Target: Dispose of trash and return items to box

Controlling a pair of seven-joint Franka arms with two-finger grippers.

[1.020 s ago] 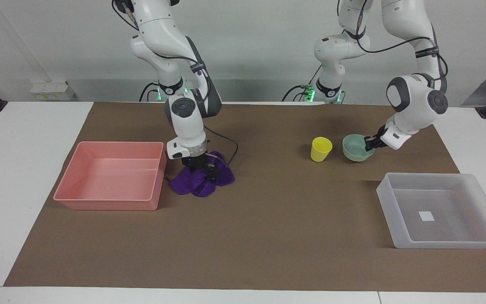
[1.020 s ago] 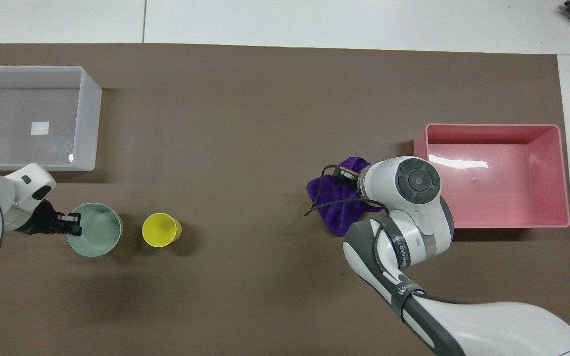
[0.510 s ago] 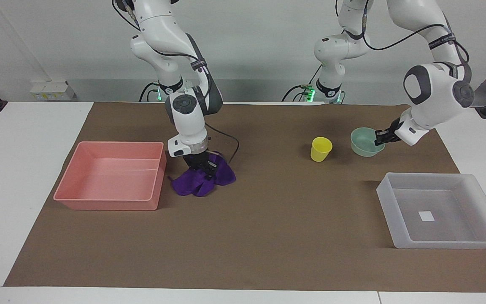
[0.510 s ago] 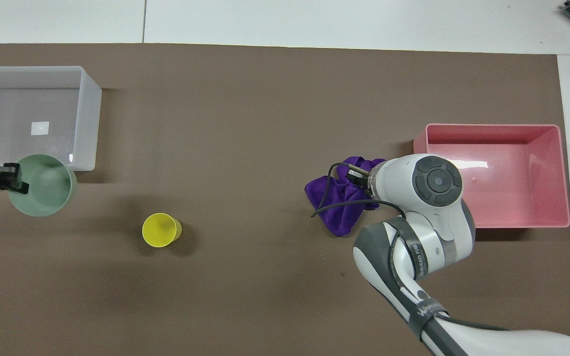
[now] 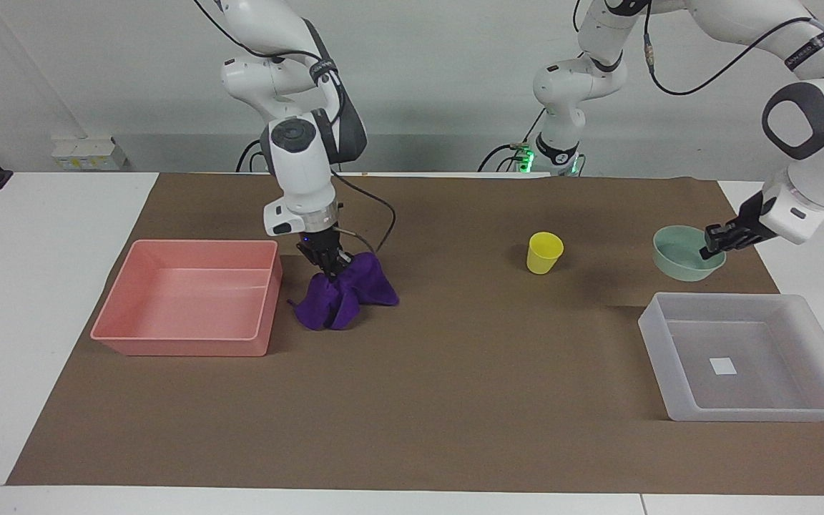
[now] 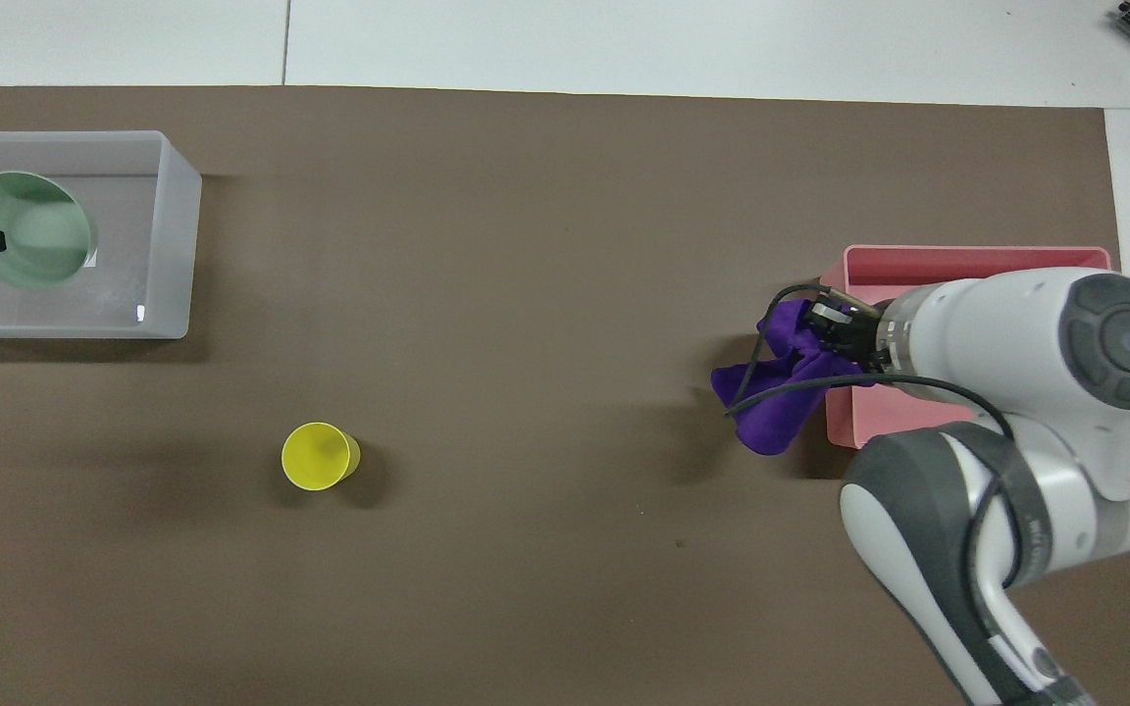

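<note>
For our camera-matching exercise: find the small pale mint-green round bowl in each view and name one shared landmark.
Facing view: small pale mint-green round bowl, held up in the air at the picture's right.
Overhead view: the bowl, upper left, over the translucent whitish-grey plastic tub.
Shared landmark: the small yellow plastic cup.

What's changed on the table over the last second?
The left gripper lifted the pale mint-green round bowl and carried it toward the translucent whitish-grey plastic tub. The right gripper raised the deep-purple cloth rag toward the pink plastic tub. The small yellow plastic cup and both tubs stayed put.
</note>
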